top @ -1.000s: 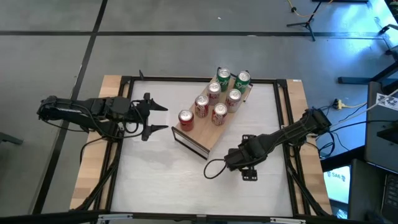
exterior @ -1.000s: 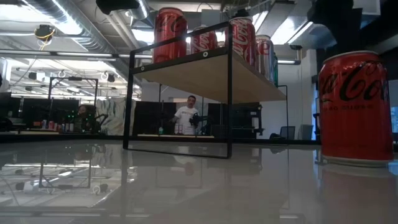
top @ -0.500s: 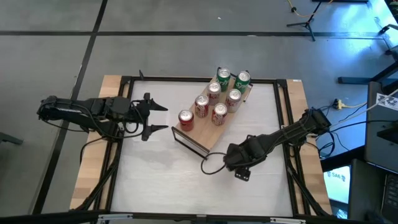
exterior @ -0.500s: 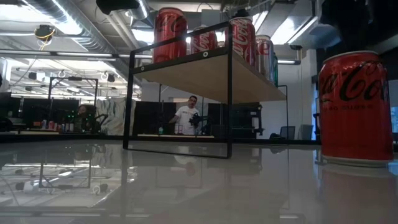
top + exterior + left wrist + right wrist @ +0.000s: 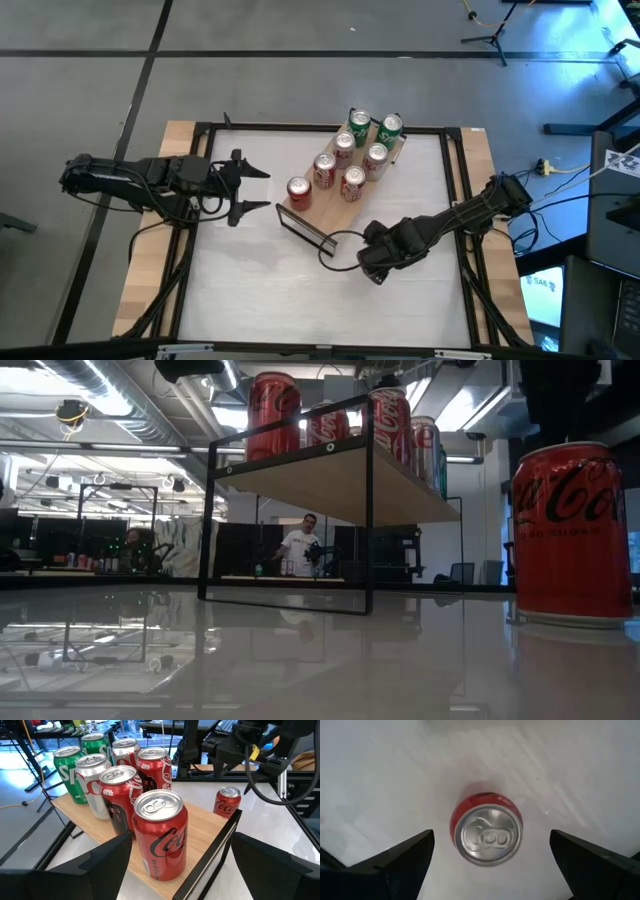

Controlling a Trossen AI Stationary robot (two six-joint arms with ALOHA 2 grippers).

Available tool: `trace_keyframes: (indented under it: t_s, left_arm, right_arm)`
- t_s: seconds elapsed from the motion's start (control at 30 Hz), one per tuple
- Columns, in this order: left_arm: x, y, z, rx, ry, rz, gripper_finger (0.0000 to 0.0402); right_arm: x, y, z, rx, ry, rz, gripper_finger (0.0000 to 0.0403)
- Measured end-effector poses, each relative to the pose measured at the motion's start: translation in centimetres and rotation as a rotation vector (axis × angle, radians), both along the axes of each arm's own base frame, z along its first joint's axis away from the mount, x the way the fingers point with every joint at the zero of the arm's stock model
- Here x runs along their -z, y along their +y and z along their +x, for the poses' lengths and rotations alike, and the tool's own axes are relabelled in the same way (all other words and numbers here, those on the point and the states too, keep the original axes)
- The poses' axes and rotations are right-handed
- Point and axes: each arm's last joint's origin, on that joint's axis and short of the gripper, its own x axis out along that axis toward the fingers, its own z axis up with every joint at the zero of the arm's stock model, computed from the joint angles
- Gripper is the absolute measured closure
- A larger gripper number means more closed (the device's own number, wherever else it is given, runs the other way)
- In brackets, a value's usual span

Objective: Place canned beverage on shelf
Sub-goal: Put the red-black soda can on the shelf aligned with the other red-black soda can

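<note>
white bench [image 5: 240,280] fills the frame centre in the high view. the shelf [image 5: 345,205] lies diagonally at upper centre, carrying seven cans. right gripper [image 5: 490,862] hangs above a red can [image 5: 486,833], fingers spread, clear of it. left gripper [image 5: 262,190], centre left, fingers released, empty.

The white table [image 5: 250,290] carries the shelf [image 5: 330,212], apparently seven cans on it, and a lone red can [image 5: 486,831].
</note>
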Motion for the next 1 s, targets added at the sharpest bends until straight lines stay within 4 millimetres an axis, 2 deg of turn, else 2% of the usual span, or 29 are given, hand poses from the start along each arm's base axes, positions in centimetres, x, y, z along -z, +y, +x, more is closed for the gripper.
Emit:
trace_keyframes:
  t_s: [0.23, 0.53, 0.83, 1.0]
  left_arm:
    - [0.0, 0.0, 0.0, 0.0, 0.0, 0.0, 0.0072]
    - [0.0, 0.0, 0.0, 0.0, 0.0, 0.001, 0.0072]
    - [0.0, 0.0, 0.0, 0.0, 0.0, 0.001, 0.0072]
    - [0.0, 0.0, 0.0, 0.0, 0.0, 0.001, 0.0072]
  right_arm:
    - [0.3, 0.1, 0.2, 0.082, -0.001, -0.006, 0.0013]
    - [2.8, 0.1, 0.0, 0.094, 0.029, 0.018, 0.0013]
    - [3.7, 0.2, 0.1, 0.079, 0.012, 0.029, 0.0013]
    - [4.2, 0.2, 0.0, 0.058, 0.032, 0.047, 0.0043]
